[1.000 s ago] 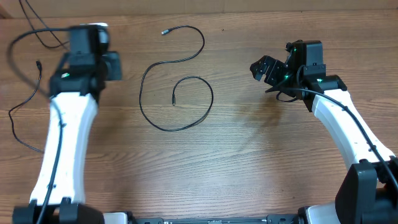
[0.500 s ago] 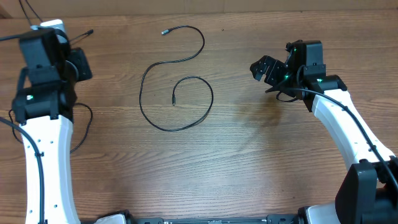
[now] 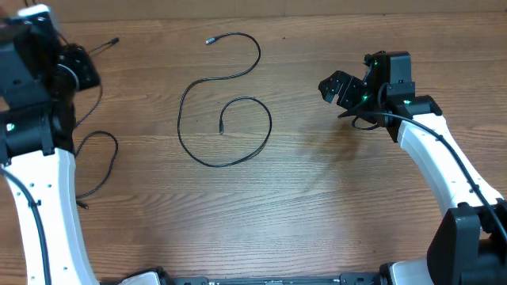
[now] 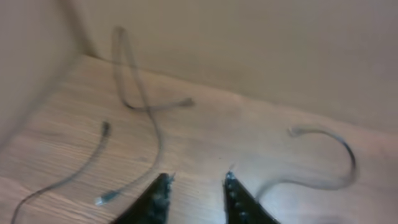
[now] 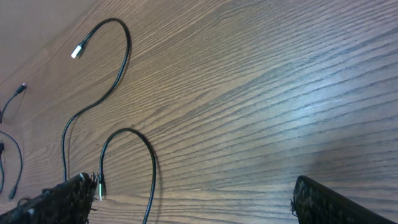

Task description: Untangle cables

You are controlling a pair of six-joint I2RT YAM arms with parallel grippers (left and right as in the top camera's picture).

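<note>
Left wrist view, blurred: the left gripper [image 4: 196,185] has its fingers [image 4: 163,191] parted, grasping nothing, with bare table [image 4: 261,118] between the tips. Just outside the finger at the view's left, the nearest cable [image 4: 155,149] runs from a plug by that tip away towards the wall. Further out on that side lies a second cable [image 4: 87,165]. Ahead and off to the other side is a hooked cable [image 4: 345,155], clear of the fingers.

Right wrist view: the right gripper [image 5: 193,199] is spread wide and empty. The coiled cable [image 5: 129,48] has its inner plug just beside the finger at the view's left, then winds away ahead to a silver plug far from the tips.

Overhead, the coiled cable [image 3: 178,119] lies between the two grippers, apart from the right gripper [image 3: 334,87] and from the left gripper [image 3: 83,71]. A looped cable [image 3: 116,150] lies beside the left arm [image 3: 40,190]
</note>
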